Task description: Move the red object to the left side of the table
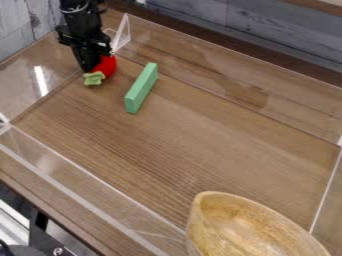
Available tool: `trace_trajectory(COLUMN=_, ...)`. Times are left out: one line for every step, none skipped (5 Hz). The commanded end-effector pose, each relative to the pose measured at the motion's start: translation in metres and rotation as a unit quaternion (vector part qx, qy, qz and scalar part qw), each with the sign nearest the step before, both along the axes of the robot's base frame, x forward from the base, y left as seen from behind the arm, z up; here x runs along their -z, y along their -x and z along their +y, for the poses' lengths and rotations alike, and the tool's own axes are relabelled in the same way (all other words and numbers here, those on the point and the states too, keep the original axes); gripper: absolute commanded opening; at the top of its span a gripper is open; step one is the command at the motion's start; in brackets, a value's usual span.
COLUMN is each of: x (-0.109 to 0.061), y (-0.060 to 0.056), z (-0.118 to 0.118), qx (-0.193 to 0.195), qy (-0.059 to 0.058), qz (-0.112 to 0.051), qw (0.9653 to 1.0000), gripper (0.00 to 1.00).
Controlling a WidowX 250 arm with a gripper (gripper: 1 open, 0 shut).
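The red object (104, 66), a small glossy strawberry toy with a pale green leafy end, sits low at the far left of the table (201, 140). My black gripper (90, 60) points straight down and is shut on the red object, hiding its upper part. The toy's leafy end touches or nearly touches the tabletop; I cannot tell which. The gripper stands left of the flat green block (140, 87).
The green block lies just right of the toy. Low clear acrylic walls (34, 70) border the table, one close behind and left of the gripper. An oval wooden bowl (247, 230) stands at the near right corner.
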State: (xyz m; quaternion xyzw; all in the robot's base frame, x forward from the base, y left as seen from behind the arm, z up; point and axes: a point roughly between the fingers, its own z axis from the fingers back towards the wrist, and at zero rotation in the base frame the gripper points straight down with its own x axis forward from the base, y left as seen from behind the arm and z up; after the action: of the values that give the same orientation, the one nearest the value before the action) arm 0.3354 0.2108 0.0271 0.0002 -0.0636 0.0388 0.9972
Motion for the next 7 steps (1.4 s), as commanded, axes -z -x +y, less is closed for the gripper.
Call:
trace_trajectory(x=0.0062, y=-0.0092, z=-0.0038, qx=0.004, qy=-0.010, qz=-0.004, qw=0.9999, gripper=0.00)
trace_trajectory(x=0.0109, y=-0.0117, z=-0.0061, qx=0.004, qy=-0.011, qz=0.002, qw=0.9999, gripper=0.00)
trace_trajectory(x=0.0126, y=-0.0144, z=-0.0070, qx=0.004, qy=-0.011, qz=0.008, qw=0.9999, gripper=0.00)
trace_trajectory(x=0.0139, y=-0.0172, z=-0.0084, qx=0.005, qy=-0.011, qz=0.015, qw=0.9998, gripper=0.00)
trace_trajectory(x=0.0153, y=-0.0185, z=-0.0100, qx=0.006, qy=-0.010, qz=0.022, qw=0.9997, gripper=0.00)
trace_trajectory(x=0.0158, y=-0.0190, z=-0.0110, qx=0.006, qy=-0.009, qz=0.029, qw=0.9995, gripper=0.00)
trace_trajectory(x=0.0162, y=-0.0189, z=-0.0118, qx=0.006, qy=-0.007, qz=0.036, qw=0.9993, gripper=0.00)
